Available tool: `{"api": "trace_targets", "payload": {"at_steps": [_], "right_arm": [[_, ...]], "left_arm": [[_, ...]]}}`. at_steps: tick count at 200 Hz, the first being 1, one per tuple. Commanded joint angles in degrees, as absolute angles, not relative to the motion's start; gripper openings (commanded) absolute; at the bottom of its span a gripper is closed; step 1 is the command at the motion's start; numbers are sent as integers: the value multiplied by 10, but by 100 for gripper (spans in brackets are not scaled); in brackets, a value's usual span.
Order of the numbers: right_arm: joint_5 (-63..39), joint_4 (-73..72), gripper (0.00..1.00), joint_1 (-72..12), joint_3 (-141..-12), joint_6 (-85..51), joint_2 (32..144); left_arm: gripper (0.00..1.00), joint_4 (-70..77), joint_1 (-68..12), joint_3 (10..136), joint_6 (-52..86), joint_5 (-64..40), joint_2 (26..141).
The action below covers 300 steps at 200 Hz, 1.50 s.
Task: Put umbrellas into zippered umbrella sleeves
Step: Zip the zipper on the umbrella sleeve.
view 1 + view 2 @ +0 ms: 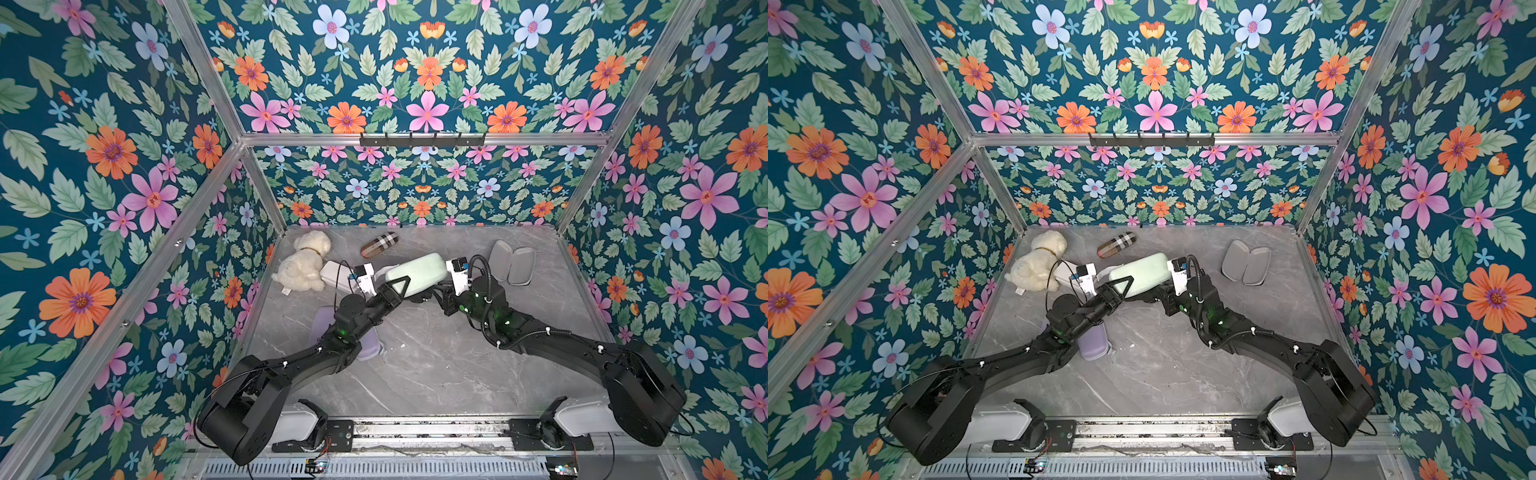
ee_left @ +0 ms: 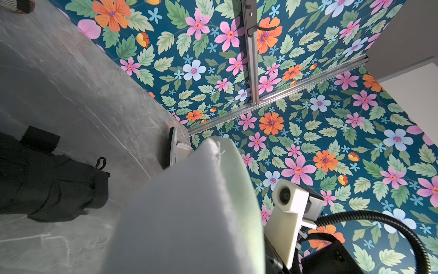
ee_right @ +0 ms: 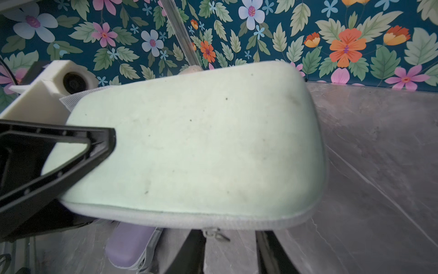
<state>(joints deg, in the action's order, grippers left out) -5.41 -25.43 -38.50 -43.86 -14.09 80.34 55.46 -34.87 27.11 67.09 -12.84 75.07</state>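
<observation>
Mint green sleeve [image 1: 417,272] is up off the counter [image 1: 436,374], mid-rear, between both arms. Left gripper [image 1: 400,286] pinches its end, one finger flat on the shell. Right gripper [image 3: 228,237]: fingers [image 3: 193,253] apart below the zip edge, tips hidden, can't tell if they grip. Looks light and semi-rigid, fuzzy skin, decent friction; walls will flex. Hold at end or rim, not mid-panel; keep zip pull [image 3: 214,233] clear.
</observation>
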Motion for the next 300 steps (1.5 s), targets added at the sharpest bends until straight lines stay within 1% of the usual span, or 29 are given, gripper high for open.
{"api": "trace_targets", "payload": {"at_steps": [1, 16, 52, 72, 91, 119, 149, 175, 201, 219, 221, 233, 255, 280, 291, 300], "right_arm": [[-63, -274, 27, -385, -449, -122, 807], [-69, -277, 22, -386, -451, -122, 809], [-73, -299, 14, -388, -442, -126, 806], [-71, -310, 7, -395, -430, -119, 797], [-50, -284, 0, -412, -429, -84, 791], [-31, -229, 0, -454, -440, -44, 796], [-21, -222, 0, -514, -465, -52, 825], [-26, -257, 0, -544, -497, -100, 855], [-43, -301, 0, -547, -512, -177, 884], [-47, -301, 0, -540, -505, -199, 883], [-48, -298, 2, -539, -503, -203, 881], [-60, -281, 20, -520, -487, -242, 865], [-122, -289, 48, -447, -425, -371, 828], [-176, -350, 66, -371, -364, -492, 789], [-184, -364, 72, -358, -360, -522, 780], [-181, -367, 74, -353, -365, -539, 777]], "left_arm": [[0, 596, -351, 273, 664, -132, 749], [0, 595, -352, 273, 664, -131, 750], [0, 601, -354, 272, 664, -129, 755], [0, 600, -354, 274, 663, -129, 755], [0, 597, -353, 276, 661, -125, 753], [0, 593, -353, 284, 649, -104, 752], [0, 636, -355, 293, 660, -96, 786], [0, 682, -364, 296, 682, -90, 821], [0, 691, -370, 299, 684, -84, 828], [0, 697, -369, 288, 684, -73, 817], [0, 696, -368, 287, 683, -71, 815], [0, 696, -366, 278, 681, -58, 804], [1, 708, -364, 259, 681, -32, 790], [3, 741, -364, 244, 695, -10, 796], [3, 754, -367, 244, 700, -9, 804], [4, 766, -371, 243, 707, -6, 811]]}}
